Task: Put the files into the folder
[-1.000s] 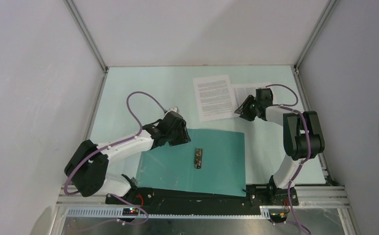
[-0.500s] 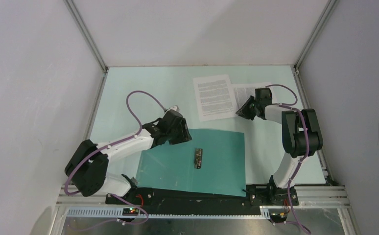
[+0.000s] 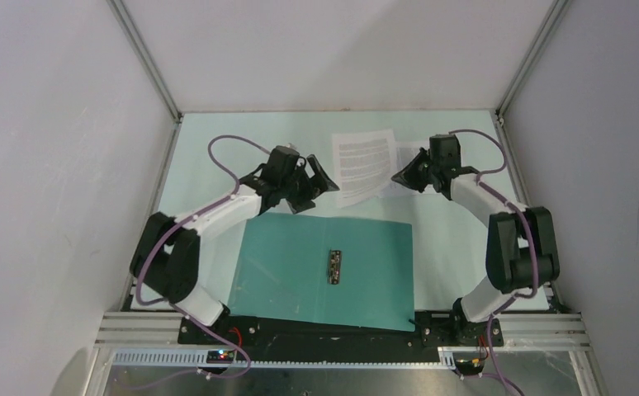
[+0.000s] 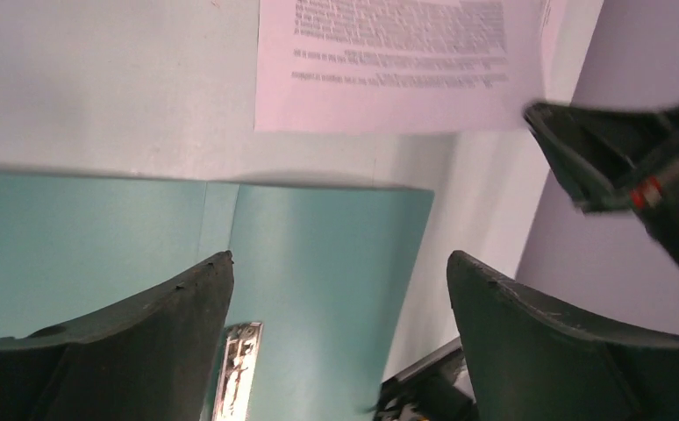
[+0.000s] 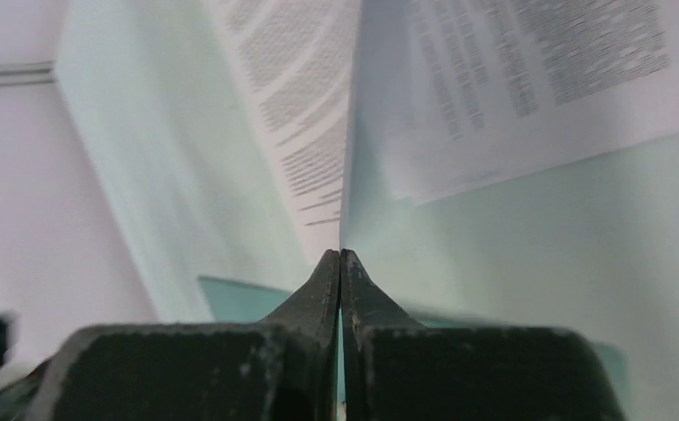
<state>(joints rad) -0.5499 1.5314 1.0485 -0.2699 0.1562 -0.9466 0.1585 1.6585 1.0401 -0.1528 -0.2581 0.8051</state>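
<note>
The dark teal folder (image 3: 300, 264) lies open on the table, its metal clip (image 3: 333, 266) at the spine. One printed sheet (image 3: 364, 165) lies just beyond it, its right edge raised. My right gripper (image 3: 400, 176) is shut on that edge; in the right wrist view the fingertips (image 5: 342, 254) pinch the sheet (image 5: 296, 123) edge-on. The second sheet (image 5: 546, 70) lies flat beside it, mostly hidden under the right arm in the top view. My left gripper (image 3: 326, 181) is open and empty at the sheet's near left corner. Its wrist view shows the sheet (image 4: 397, 61), folder (image 4: 327, 254) and clip (image 4: 236, 377).
White walls with metal frame posts (image 3: 147, 66) close in the pale mint table (image 3: 209, 148) on three sides. The arms' black base rail (image 3: 316, 334) runs along the near edge. The right gripper (image 4: 634, 167) shows in the left wrist view.
My left gripper swung from the folder's far left corner up to the sheet's left side. My right gripper rose and moved back with the sheet's edge, lifting it.
</note>
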